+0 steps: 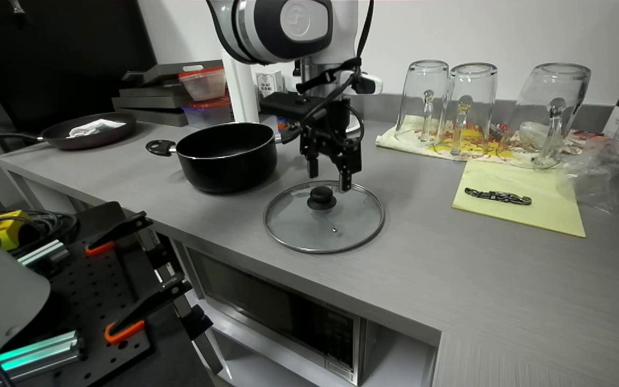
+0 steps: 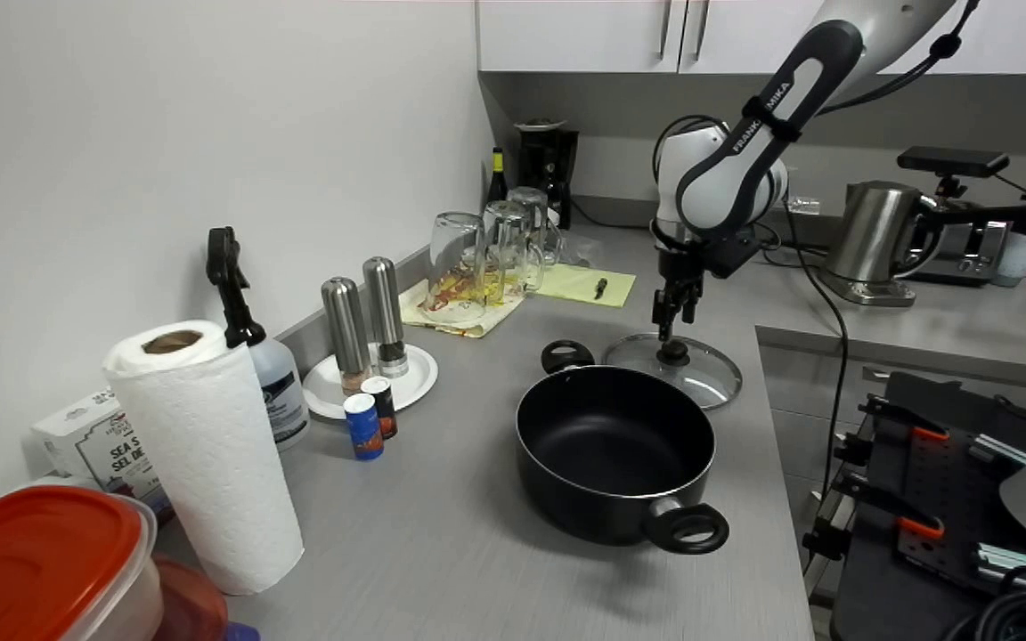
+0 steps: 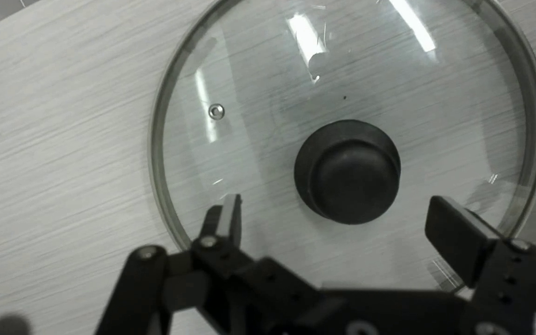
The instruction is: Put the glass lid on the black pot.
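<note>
My gripper (image 3: 334, 204) is spread wide, its two fingers (image 3: 461, 242) well apart and pointing down above the lid (image 1: 324, 226). In the wrist view the knob (image 3: 354, 179) shows between them and a little beyond; neither fingertip touches the glass. The lid lies flat on the counter (image 1: 411, 269), knob up, near the pot (image 1: 229, 172) but apart from it. The pot stands upright and open on the same counter, with two handles (image 2: 691, 515).

Three mugs (image 1: 468, 91) stand upside down on a cloth (image 1: 389, 141), beside a yellow sheet (image 1: 513, 220) bearing a small dark thing (image 1: 497, 196). A pan (image 1: 89, 143) holds something white and crumpled. In an exterior view I see two mills (image 2: 348, 334) on a plate (image 2: 417, 383), and a paper roll (image 2: 206, 472) near a spray bottle (image 2: 280, 392).
</note>
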### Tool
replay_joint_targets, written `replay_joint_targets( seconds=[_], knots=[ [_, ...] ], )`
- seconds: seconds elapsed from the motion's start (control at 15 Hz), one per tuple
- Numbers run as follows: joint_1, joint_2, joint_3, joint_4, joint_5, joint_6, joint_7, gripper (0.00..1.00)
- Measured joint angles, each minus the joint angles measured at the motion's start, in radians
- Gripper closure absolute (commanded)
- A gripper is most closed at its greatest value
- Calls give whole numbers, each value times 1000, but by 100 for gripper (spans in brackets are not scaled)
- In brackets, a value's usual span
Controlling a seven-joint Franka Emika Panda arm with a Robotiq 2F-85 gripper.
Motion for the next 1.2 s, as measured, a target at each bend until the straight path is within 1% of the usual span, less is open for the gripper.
replay_joint_targets(
  seconds=[0.4, 0.47, 0.53, 0.67, 0.8, 0.87, 1.0, 1.07, 1.2],
  knots=[
    [0, 73, 4, 46, 5, 0, 13, 0],
    [-1, 79, 4, 50, 6, 0, 15, 5],
    [-1, 84, 4, 53, 6, 0, 15, 28],
    [-1, 90, 4, 57, 7, 0, 16, 31],
    [-1, 95, 4, 59, 8, 0, 16, 46],
    [-1, 95, 5, 59, 9, 0, 16, 56],
    [0, 95, 9, 60, 9, -1, 17, 71],
    [0, 92, 9, 61, 9, -3, 17, 76],
    [0, 89, 10, 61, 9, -5, 17, 76]
  ],
)
